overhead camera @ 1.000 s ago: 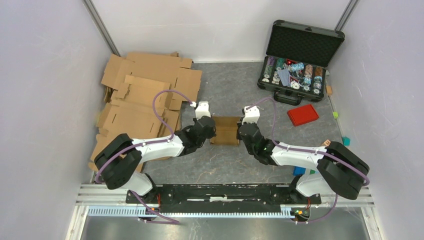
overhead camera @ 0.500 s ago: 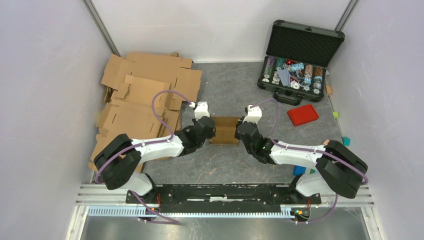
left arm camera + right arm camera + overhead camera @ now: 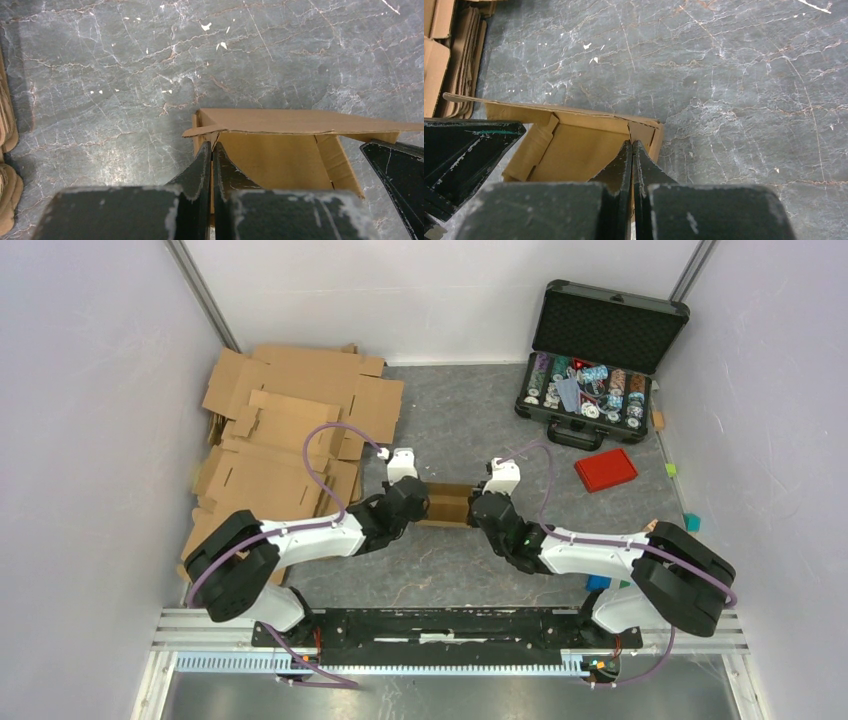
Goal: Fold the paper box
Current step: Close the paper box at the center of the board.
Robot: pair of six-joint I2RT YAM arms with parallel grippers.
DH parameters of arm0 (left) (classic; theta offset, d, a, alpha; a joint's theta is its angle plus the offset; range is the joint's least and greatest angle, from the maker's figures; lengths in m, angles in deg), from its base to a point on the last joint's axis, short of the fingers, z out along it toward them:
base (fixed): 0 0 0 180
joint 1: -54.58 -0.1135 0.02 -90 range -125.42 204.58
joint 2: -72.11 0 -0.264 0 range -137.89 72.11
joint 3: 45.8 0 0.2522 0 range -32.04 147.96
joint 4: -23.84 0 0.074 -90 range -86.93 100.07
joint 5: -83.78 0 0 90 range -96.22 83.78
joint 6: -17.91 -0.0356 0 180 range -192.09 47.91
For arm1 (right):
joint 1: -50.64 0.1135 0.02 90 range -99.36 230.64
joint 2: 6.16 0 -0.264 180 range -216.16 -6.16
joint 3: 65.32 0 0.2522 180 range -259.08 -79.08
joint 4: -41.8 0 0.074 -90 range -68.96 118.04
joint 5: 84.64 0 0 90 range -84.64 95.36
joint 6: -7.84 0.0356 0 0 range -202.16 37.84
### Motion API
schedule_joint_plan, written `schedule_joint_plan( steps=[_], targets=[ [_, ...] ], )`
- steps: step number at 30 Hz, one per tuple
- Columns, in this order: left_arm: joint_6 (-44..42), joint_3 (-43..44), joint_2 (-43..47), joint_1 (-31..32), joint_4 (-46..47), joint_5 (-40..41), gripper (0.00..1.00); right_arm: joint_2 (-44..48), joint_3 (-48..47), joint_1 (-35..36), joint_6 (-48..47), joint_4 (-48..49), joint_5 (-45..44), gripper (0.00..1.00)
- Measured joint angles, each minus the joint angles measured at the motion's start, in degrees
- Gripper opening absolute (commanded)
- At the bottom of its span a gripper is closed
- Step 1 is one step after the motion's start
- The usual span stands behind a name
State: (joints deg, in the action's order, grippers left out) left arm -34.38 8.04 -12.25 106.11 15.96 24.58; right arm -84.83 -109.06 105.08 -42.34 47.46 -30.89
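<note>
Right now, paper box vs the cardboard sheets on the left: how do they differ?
The paper box has walls standing up; the cardboard sheets lie flat, stacked.
The paper box is far smaller than the cardboard sheets.
The left fingers and right fingers pinch the paper box; no fingers hold the cardboard sheets.
Both: plain brown cardboard.

Grey marbled table [image 3: 460,410] with a paper box [image 3: 449,504] at centre. Cardboard sheets [image 3: 290,430] lie left, black case [image 3: 590,390] and red lid [image 3: 606,469] right.
</note>
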Motion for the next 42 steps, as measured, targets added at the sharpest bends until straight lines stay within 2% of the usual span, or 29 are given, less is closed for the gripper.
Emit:
schedule_joint_plan(
  steps=[5, 8, 16, 26, 27, 30, 32, 37, 42],
  targets=[
    [0.1, -1.1, 0.8, 0.0, -0.2, -1.0, 0.02, 0.0, 0.2, 0.9, -0.2, -1.1, 0.2, 0.0],
    [0.2, -1.3, 0.8, 0.1, -0.2, -1.2, 0.02, 0.0, 0.2, 1.0, -0.7, -1.8, 0.2, 0.03],
    [0.2, -1.3, 0.8, 0.4, -1.1, -1.3, 0.02, 1.4, 0.4, 1.3, -2.8, -5.8, 1.5, 0.19],
    [0.2, -1.3, 1.0, 0.4, -1.4, -1.3, 0.02, 9.2, 3.3, 1.3, -5.9, -8.5, 6.2, 0.34],
    [0.2, -1.3, 1.0, 0.4, -1.4, -1.3, 0.02, 10.5, 3.6, 1.3, -6.4, -8.8, 6.4, 0.37],
    [0.2, -1.3, 1.0, 0.5, -1.5, -1.3, 0.02, 13.7, 3.7, 1.2, -7.7, -9.7, 6.6, 0.57],
    [0.2, -1.3, 1.0, 0.7, -1.5, -1.3, 0.02, 16.1, 3.7, 1.0, -9.0, -10.4, 6.4, 0.63],
    [0.2, -1.3, 1.2, 0.7, -1.6, -1.3, 0.02, 18.6, 1.6, -0.2, -13.7, -11.6, 6.5, 0.65],
    [0.2, -1.5, 1.6, 0.9, -2.0, -1.3, 0.02, 15.4, -6.4, -1.9, -16.7, -13.5, 8.2, 0.65]
  ],
)
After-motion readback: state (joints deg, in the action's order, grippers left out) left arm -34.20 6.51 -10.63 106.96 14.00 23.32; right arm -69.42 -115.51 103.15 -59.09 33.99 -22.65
